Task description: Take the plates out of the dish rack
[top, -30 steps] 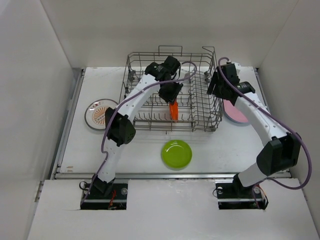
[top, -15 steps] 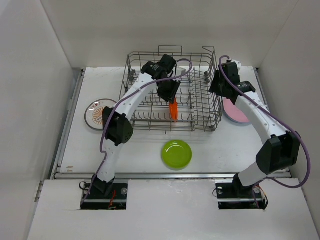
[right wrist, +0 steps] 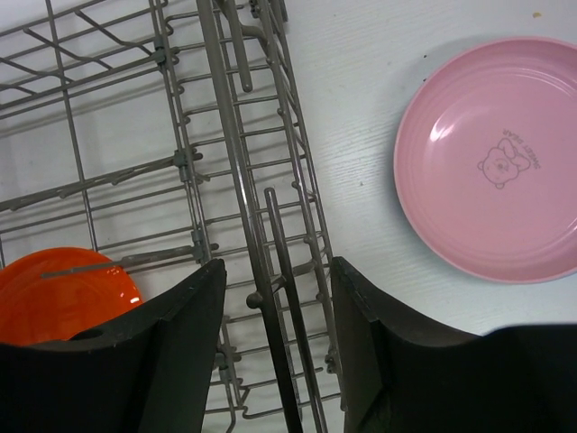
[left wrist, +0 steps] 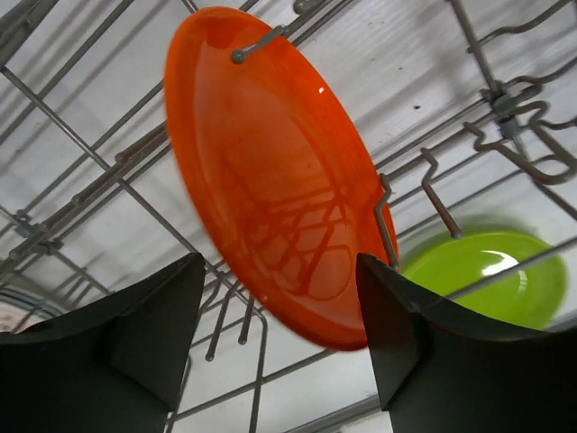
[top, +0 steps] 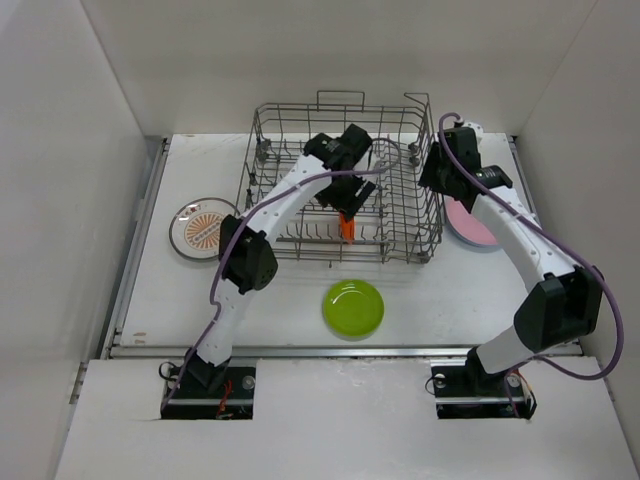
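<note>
The grey wire dish rack [top: 290, 107] stands at the back centre. A small orange plate [top: 347, 227] stands on edge between its tines. My left gripper [top: 349, 197] is open just above it; in the left wrist view [left wrist: 279, 266] its fingers straddle the orange plate's [left wrist: 270, 162] lower edge without touching it. My right gripper [top: 441, 178] is open and empty over the rack's right wall [right wrist: 227, 117], as the right wrist view [right wrist: 275, 271] shows. A lime-green plate [top: 353, 307], a pink plate [top: 474, 228] and a sunburst plate [top: 198, 228] lie on the table.
The pink plate [right wrist: 491, 158] lies just right of the rack. The orange plate [right wrist: 63, 293] shows at the right wrist view's lower left. The green plate [left wrist: 487, 271] shows through the rack wires [left wrist: 501, 95]. White walls enclose the table on three sides.
My left gripper has come down a little and turned over the orange plate. The right arm has barely moved. No plate has moved.
</note>
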You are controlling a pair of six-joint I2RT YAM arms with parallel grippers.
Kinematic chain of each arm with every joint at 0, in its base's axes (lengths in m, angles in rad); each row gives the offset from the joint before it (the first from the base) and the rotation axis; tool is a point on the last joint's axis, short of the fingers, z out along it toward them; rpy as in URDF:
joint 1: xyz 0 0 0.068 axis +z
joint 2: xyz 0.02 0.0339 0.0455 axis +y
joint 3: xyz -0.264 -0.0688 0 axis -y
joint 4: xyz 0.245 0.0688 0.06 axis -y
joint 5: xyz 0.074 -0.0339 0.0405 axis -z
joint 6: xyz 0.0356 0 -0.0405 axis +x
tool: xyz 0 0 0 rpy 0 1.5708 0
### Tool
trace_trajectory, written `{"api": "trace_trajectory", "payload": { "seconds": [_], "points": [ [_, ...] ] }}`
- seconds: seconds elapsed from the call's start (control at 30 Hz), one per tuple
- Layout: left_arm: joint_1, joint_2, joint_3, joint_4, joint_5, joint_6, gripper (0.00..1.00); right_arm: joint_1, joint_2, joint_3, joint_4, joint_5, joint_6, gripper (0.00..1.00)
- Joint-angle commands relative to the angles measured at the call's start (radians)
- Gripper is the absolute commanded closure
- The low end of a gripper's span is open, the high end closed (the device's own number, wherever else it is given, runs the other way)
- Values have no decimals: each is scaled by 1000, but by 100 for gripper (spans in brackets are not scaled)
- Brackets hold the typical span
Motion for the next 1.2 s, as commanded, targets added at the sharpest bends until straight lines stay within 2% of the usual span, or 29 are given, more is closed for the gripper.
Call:
{"api": "trace_trajectory", "payload": {
  "seconds": [0.0, 0.03, 0.13, 0.17, 0.2, 0.27, 0.3, 0.5, 0.63, 0.9, 0.97, 1.0, 1.13, 1.17],
  "points": [
    [-58, 18, 19, -55, -225, 98, 35, -4, -28, -14, -16, 1, -10, 44],
    [-59, 18, 9, -46, -226, 98, 35, -4, -37, -14, -16, 1, -10, 44],
    [-59, 38, 9, -46, -235, 98, 51, -4, -46, -24, -16, 1, -19, 44],
    [-59, 38, 9, -57, -235, 98, 59, -4, -55, -33, -16, 1, -19, 44],
    [-59, 38, 9, -57, -235, 89, 77, -4, -55, -33, -16, 1, -19, 44],
    [-59, 38, -1, -66, -212, 89, 95, -4, -55, -45, -16, 1, -19, 44],
    [-59, 38, -1, -66, -200, 78, 100, -4, -64, -45, -7, 1, -19, 44],
    [-59, -24, 11, -32, -181, 48, 100, -4, -65, -54, -7, 10, -19, 44],
    [-59, -109, 11, 40, -105, 8, 100, -4, -65, -54, 2, 10, -19, 44],
    [47, -329, 49, 222, -121, -76, 100, -4, -65, -54, 2, 0, -19, 44],
    [78, -374, 40, 252, -83, -86, 100, -4, -74, -63, 2, 0, -19, 44],
    [87, -394, 23, 252, -50, -96, 100, -4, -74, -64, 2, 0, -19, 44],
    [118, -420, -32, 145, 306, -81, 100, -4, -83, -64, 2, -10, -19, 44],
    [118, -420, -81, 61, 472, -26, 100, -4, -83, -73, 2, -10, -19, 44]
  ]
}}
